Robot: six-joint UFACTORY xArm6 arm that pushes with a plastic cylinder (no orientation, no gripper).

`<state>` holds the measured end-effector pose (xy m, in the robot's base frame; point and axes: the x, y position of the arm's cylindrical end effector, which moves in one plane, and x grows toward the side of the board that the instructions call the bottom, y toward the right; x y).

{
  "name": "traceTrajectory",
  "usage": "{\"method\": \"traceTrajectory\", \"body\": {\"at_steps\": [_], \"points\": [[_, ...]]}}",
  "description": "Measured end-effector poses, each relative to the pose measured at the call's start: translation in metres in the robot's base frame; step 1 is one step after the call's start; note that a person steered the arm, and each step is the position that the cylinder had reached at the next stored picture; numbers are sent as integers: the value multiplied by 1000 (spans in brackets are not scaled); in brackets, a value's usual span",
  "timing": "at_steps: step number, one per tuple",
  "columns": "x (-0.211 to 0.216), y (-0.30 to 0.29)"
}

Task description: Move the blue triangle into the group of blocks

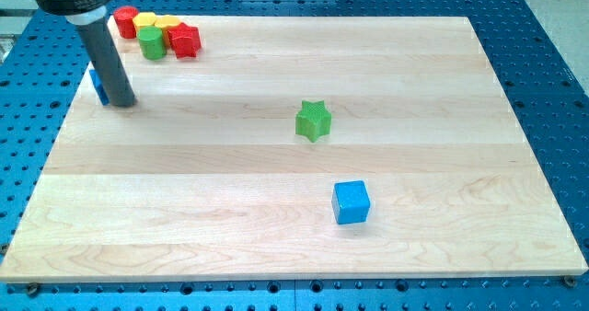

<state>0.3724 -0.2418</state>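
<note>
Eight blocks lie on the wooden counter (276, 247), which rests on a blue perforated base (543, 63). Five of them huddle together at the far left corner: a red cylinder (125, 21), two yellow blocks (155, 22) whose shape is hard to make out, a green cylinder (151, 43) just in front of the yellow ones, and a red star (185, 40) at the right end of the cluster. They sit touching or very nearly touching.

My tip (122, 103) stands on the counter near the left edge, a little nearer than that cluster and slightly left of the green cylinder. The dark rod rises from it toward the far left. The blue triangle (96, 83) is mostly hidden behind the rod; only a sliver of blue shows at the rod's left side, pressed against it, close to the counter's left edge. It is near the group but apart from it, nearer than the red cylinder.

This arm carries no fingers, only the rod, so nothing can be said of them being apart or together.

Well to the right, near the middle of the counter, sits a green star (313, 120). A blue cube (351, 201) lies nearer and slightly right of it, clearly apart
</note>
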Motion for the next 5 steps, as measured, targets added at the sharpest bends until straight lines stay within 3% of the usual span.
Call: {"method": "traceTrajectory", "body": {"at_steps": [1, 2, 4, 5], "points": [[40, -1], [21, -40], [-21, -38], [-22, -21]]}}
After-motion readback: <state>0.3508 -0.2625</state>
